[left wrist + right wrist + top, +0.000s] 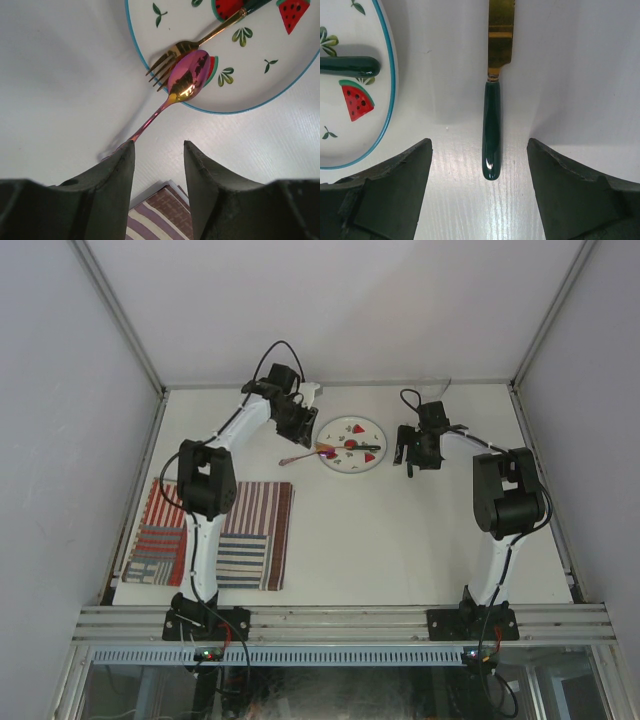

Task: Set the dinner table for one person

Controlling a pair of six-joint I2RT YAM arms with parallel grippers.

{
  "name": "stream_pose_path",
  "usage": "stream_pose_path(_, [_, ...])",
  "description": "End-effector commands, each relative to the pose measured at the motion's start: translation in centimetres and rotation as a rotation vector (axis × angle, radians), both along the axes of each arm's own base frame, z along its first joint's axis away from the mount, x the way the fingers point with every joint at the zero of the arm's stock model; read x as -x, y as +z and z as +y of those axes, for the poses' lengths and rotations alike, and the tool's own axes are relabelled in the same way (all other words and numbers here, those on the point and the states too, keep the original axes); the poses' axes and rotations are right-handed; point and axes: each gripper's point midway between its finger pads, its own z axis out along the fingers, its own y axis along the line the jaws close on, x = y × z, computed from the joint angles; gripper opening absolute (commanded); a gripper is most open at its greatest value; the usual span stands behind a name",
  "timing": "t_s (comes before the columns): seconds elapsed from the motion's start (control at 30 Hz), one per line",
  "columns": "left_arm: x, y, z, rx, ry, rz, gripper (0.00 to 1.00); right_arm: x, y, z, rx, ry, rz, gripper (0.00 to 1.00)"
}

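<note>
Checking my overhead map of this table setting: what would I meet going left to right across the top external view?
In order: striped placemat → left pincer → watermelon-patterned plate → right pincer. The spoon, fork and knife overlap these, so they are left out.

- 2 arms, left arm [203, 550] and right arm [495, 570]: white tubular links, black joint housings.
- Black cables [285, 348] loop at both wrists.
- Dark grey, matte, wedge-shaped fingers [117, 185].
- Black base mounts [205, 623].
</note>
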Motion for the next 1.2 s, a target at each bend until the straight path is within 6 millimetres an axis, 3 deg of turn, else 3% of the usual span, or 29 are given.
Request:
stream_pose_path(0.0, [-1.1,1.1,0.8,-0.043,-0.024,-0.044,0.49,-1.0,1.1,0.3,-0.021,0.006,-0.037,0.77])
stream_pose_path(0.37, [-0.5,-2.9,0.6,-0.052,-0.038,0.058,0.49,-1.0,1.1,0.4,-0.019,0.01,-0.033,0.77])
stream_pose_path(0.97, [-0.9,-4.3,0.5,-0.064,-0.013,0.089,0.47,-1.0,1.1,0.4,-0.019,0.012,-0.034,0.77])
stream_pose_path(1.07, [-1.1,-4.4,0.6,-0.071,0.001,0.085,0.38,-1.0,1.1,0.4,-0.02,0.011,-0.033,0.76])
stream_pose_path(1.17, [-1.1,-4.5,0.6,-0.07,0.002,0.088,0.17,-1.0,1.1,0.4,-0.019,0.012,-0.033,0.76])
